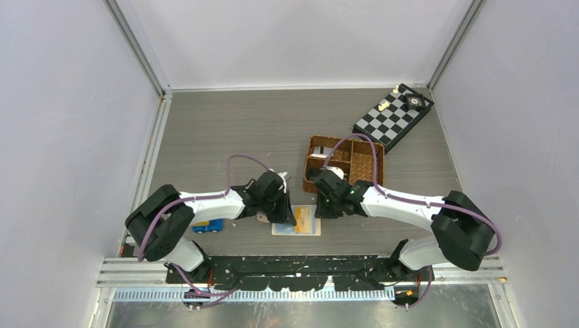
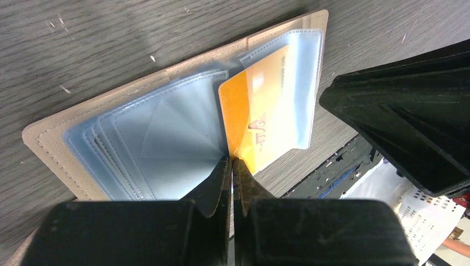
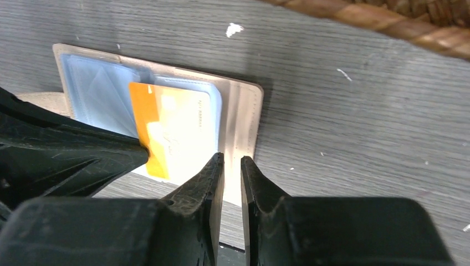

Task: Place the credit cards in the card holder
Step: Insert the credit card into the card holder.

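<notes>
The beige card holder (image 1: 283, 229) lies open near the table's front edge, its pale blue pockets up; it also shows in the left wrist view (image 2: 50, 138) and the right wrist view (image 3: 244, 105). A yellow card (image 2: 260, 105) sits partly inside a clear pocket, with its left edge sticking out. My left gripper (image 2: 231, 159) is shut on that edge (image 3: 141, 141). My right gripper (image 3: 231, 158) is nearly shut, with a thin gap, and empty; its tips are over the holder's right edge. No black or silver card shows clearly.
A brown woven divided basket (image 1: 345, 160) stands just behind the right gripper. A folded chessboard (image 1: 392, 116) lies at the back right. A small blue and yellow toy vehicle stands left of the holder, under the left arm. The black rail (image 1: 300, 263) runs along the front edge.
</notes>
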Controlling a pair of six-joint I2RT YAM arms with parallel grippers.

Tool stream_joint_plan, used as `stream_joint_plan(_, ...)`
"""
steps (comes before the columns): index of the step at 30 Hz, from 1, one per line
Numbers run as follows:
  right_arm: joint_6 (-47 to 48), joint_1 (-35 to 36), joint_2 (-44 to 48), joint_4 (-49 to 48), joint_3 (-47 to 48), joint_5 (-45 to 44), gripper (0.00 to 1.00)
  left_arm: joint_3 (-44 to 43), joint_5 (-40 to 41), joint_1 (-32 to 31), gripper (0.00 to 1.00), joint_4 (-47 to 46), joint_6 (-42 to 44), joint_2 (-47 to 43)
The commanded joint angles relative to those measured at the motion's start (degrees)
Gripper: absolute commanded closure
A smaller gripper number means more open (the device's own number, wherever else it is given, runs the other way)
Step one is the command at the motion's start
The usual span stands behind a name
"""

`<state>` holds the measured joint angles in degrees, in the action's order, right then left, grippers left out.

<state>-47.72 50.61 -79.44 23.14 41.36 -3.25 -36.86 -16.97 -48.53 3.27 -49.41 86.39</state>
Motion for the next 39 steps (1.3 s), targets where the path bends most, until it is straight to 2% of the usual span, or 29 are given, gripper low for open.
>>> stream_joint_plan(1,0.09,-0.09,2.14,3.29,1.45,-4.33,0.75,-0.76,2.39,-0.42,0.98,-0.1,0.19,1.0)
stream_joint_plan(7,-1.78,-0.07,2.23,-0.94,-0.32,-1.3,0.63,-0.82,2.42,-0.51,0.98,-0.02,0.19,1.16)
stream_joint_plan(9,-2.43,-0.05,2.16,-1.39,-0.73,-1.79,0.62,-0.81,2.37,-0.51,0.98,0.07,0.19,1.24)
stream_joint_plan(14,-4.27,-0.07,0.75,0.57,-0.84,-4.92,0.73,-0.87,2.38,-0.6,0.99,0.22,0.27,1.21)
stream_joint_plan(22,-4.75,-0.12,-1.05,-4.04,-2.64,-1.96,0.73,-1.52,2.24,-0.75,0.99,0.38,0.58,2.13)
stream_joint_plan(30,-6.34,-0.07,-3.13,-7.48,-4.57,0.23,0.85,-2.53,1.69,-1.26,0.99,-0.83,0.55,3.41)
stream_joint_plan(39,-6.8,-0.08,-3.1,-7.98,-5.2,0.43,0.9,-2.74,0.07,-1.87,1.0,-3.0,-0.42,5.08)
